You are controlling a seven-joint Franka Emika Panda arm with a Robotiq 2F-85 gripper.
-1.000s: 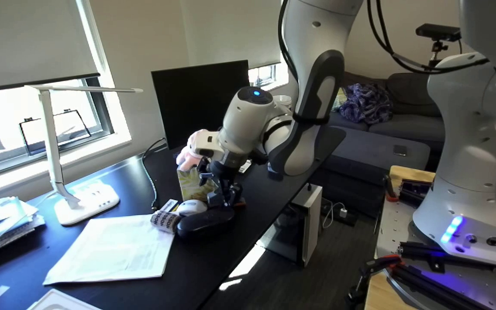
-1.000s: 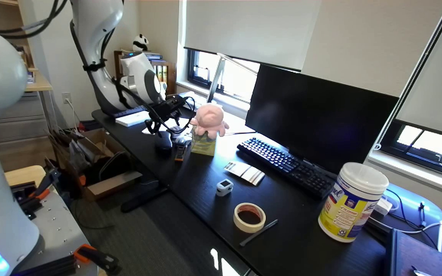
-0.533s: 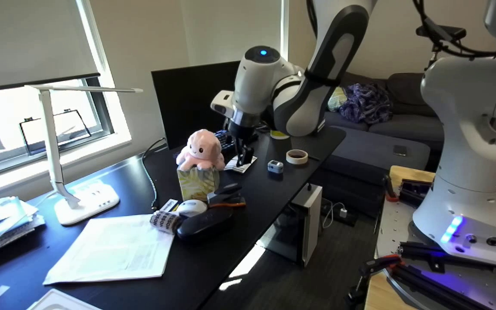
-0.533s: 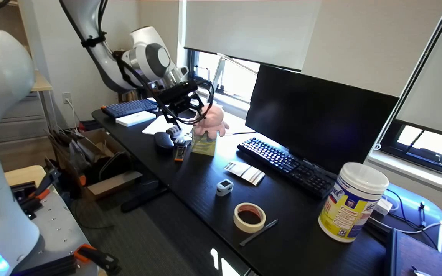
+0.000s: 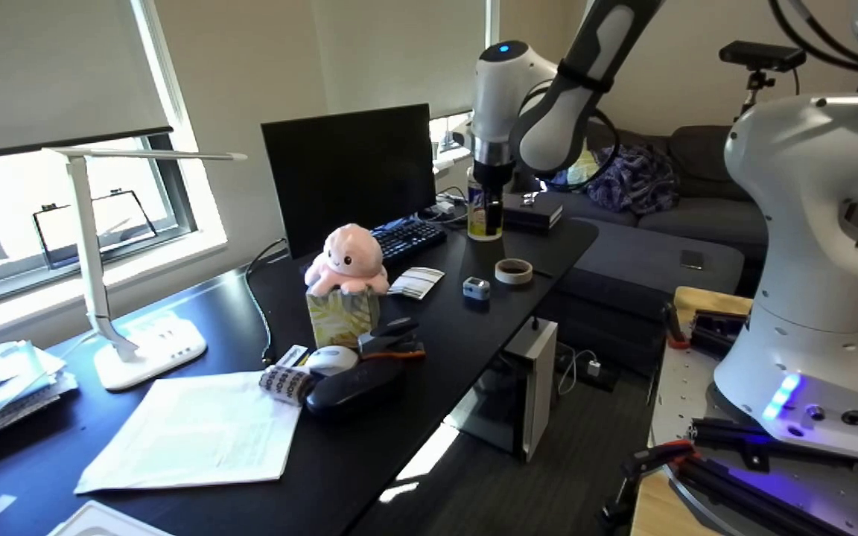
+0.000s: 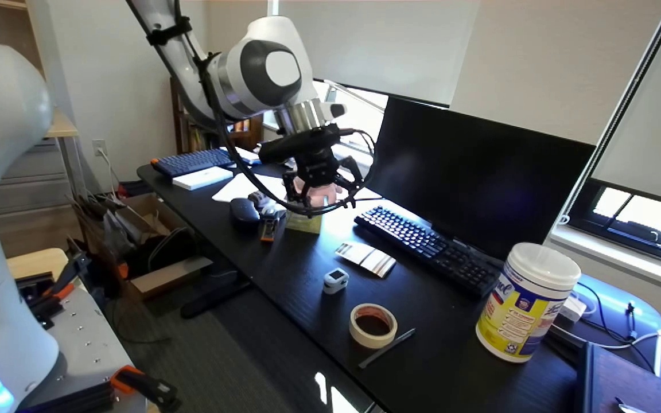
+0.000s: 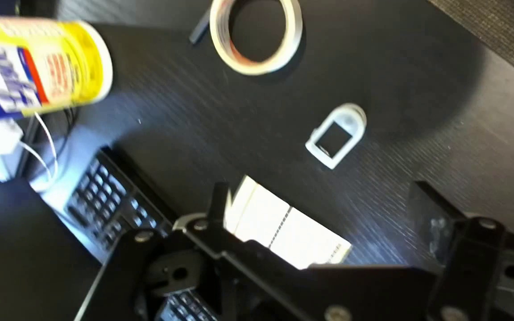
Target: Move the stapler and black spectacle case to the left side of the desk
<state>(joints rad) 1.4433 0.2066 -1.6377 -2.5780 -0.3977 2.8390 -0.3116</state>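
The dark stapler [image 5: 390, 341] with an orange-red streak lies on the black desk [image 5: 369, 454], beside the black spectacle case [image 5: 354, 385]. An exterior view also shows the stapler [image 6: 269, 229] and the case [image 6: 244, 211] near the desk's front edge [image 6: 284, 287]. My gripper [image 5: 494, 223] hangs above the desk, well apart from both. It also shows in an exterior view [image 6: 329, 202], in front of the pink plush. In the wrist view the gripper [image 7: 321, 200] has its fingers wide apart with nothing between them. The stapler and case are out of the wrist view.
A pink octopus plush [image 5: 347, 257] sits on a patterned box [image 5: 339, 316] behind the stapler. A white mouse [image 5: 332, 359] touches the group. Striped paper [image 6: 365, 258], an oximeter [image 6: 335, 281], a tape roll [image 6: 359, 338], a keyboard [image 6: 422, 241] and a wipes canister [image 6: 528, 304] stand further along.
My gripper was down at the stapler and case one second ago. It has risen and moved along the desk toward the wipes canister. The stapler and case have not visibly moved.
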